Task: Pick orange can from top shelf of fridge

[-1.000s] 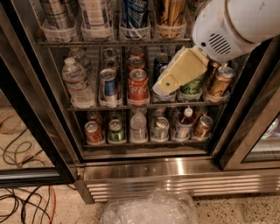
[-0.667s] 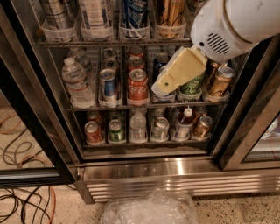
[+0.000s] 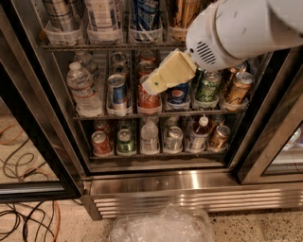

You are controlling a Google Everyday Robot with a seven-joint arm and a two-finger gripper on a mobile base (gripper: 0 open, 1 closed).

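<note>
Landmark: red Coca-Cola can [image 3: 148, 97], middle rack of the fridge [image 3: 189, 183].

- gripper [image 3: 154, 84]: cream-coloured, hanging off the white arm [image 3: 236, 28] that comes in from up-right of the Coke can. Its tip sits in front of the Coke can's top and overlaps it in this view. Can't tell whether it touches.
- Pincer state: can't tell how far open it is, but it has hold of nothing.
- orange can [image 3: 182, 12]: up and right of the Coke can, standing upright in a clear lane tray on the top shelf [image 3: 85, 47]. Its right side is hidden behind the arm and its top is cut off by the frame edge.
- blue can [image 3: 144, 14]: straight above the Coke can, same shelf, just left of the orange can.
- Pepsi can [image 3: 179, 94]: just right of the Coke can, then green can [image 3: 207, 87], then bronze can [image 3: 236, 87] further right.
- water bottle [image 3: 83, 87]: well left of the Coke can, same rack.
- plastic bag [image 3: 161, 227]: on the floor, below the Coke can.
- cables [image 3: 19, 189]: on the floor, down-left of it.
</note>
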